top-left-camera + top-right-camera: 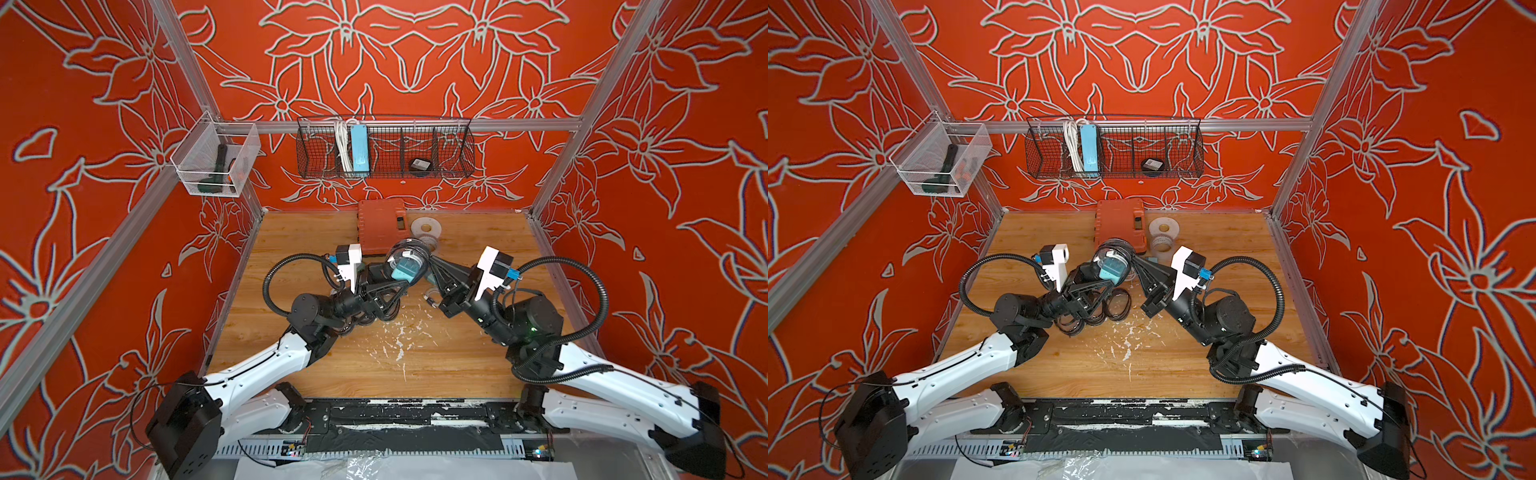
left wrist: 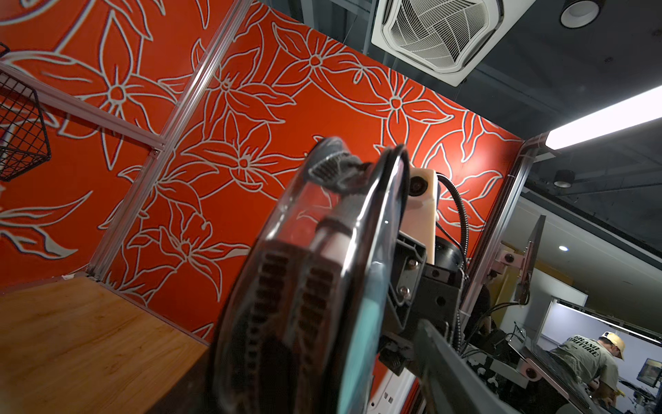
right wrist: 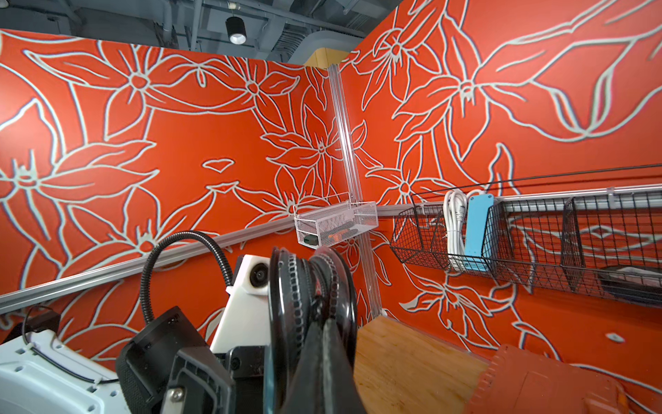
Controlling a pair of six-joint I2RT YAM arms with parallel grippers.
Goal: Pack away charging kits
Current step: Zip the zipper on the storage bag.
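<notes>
A clear-faced, black-rimmed pouch hangs in the air above the back middle of the table, with a teal cube plug inside it. My right gripper is shut on the pouch's zipper rim. My left gripper reaches in from the other side with the pouch between its jaws. A gap shows between its one visible finger and the pouch, and the other finger is hidden. Empty pouches lie under the left arm. A coiled white cable lies by the right arm.
An orange case and grey tape rolls sit at the table's back. A black wire basket on the back wall holds a light-blue power strip. A white mesh basket hangs on the left wall.
</notes>
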